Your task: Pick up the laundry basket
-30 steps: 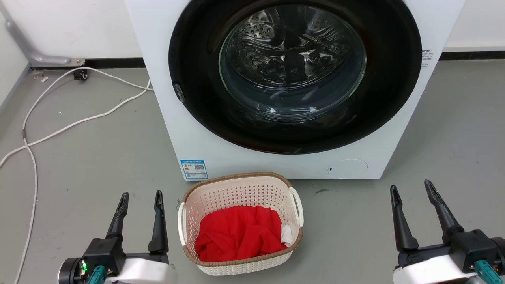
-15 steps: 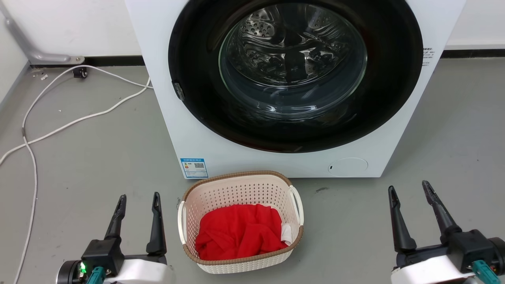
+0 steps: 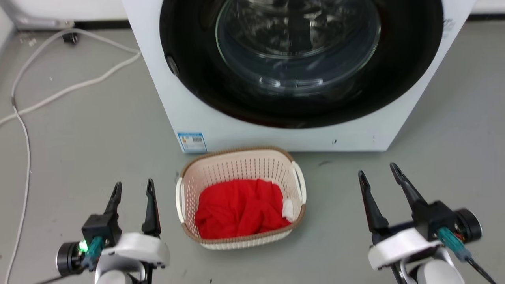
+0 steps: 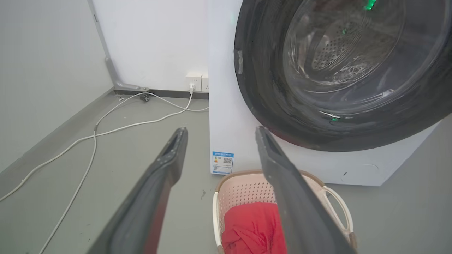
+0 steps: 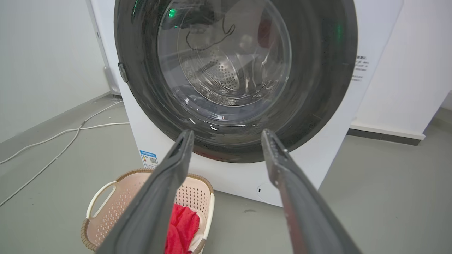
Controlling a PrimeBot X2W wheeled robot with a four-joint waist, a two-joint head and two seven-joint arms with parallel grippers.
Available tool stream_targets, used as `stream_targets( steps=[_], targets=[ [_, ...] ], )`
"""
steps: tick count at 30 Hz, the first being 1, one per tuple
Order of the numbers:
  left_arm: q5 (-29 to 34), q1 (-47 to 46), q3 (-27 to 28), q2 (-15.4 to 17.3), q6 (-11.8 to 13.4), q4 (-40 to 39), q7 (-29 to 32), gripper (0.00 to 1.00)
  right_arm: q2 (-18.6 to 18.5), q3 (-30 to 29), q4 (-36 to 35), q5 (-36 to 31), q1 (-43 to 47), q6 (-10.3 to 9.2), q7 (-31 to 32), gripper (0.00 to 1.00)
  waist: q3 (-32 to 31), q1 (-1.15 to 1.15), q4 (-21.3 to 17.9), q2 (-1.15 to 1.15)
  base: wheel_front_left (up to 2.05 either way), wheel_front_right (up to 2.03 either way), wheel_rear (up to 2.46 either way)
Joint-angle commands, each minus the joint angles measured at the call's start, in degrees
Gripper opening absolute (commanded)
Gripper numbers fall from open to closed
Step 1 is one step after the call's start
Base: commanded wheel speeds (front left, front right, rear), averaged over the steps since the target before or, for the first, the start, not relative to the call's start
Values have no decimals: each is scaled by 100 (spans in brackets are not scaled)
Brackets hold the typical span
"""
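The laundry basket (image 3: 236, 169) stands on the grey floor in front of the washing machine, cream-white and perforated with a brown rim and white side handles. Red cloth (image 3: 240, 207) lies inside it. My left gripper (image 3: 133, 187) is open, to the left of the basket and apart from it. My right gripper (image 3: 378, 171) is open, well off to the basket's right. The left wrist view has the basket (image 4: 243, 190) low between and behind the fingers (image 4: 166, 165). In the right wrist view the basket (image 5: 113, 204) sits at the lower left.
The white washing machine (image 3: 189, 114) with its dark round door (image 3: 300, 59) stands close behind the basket. White cables (image 3: 71, 85) trail across the floor at the left, running to a wall socket (image 4: 197, 82). A wall rises at the far left.
The head view has tilted down and closer, so everything shifted up in the picture. Both grippers have come forward, the right one also inward toward the basket. The basket stays on the floor.
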Motion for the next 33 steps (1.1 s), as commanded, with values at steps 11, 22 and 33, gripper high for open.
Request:
stream_targets(
  steps=[11, 22, 33],
  targets=[
    [140, -1812, 202, 179, -260, 1687, -14, 100, 4, 285, 1448, -458, -1932, -3, -11, 100, 1824, 0, 40, 0, 0, 0, 0],
    [171, -3144, 253, 365, -341, 3002, -14, 100, 4, 453, 3050, -769, -3392, -3, -13, 100, 2881, 0, 125, 0, 0, 0, 0],
    [0, -4191, 171, 436, -417, 3984, -15, 100, -106, 637, 4391, -979, -4653, -3, -12, 100, 3714, 0, 299, 0, 0, 0, 0]
  ],
)
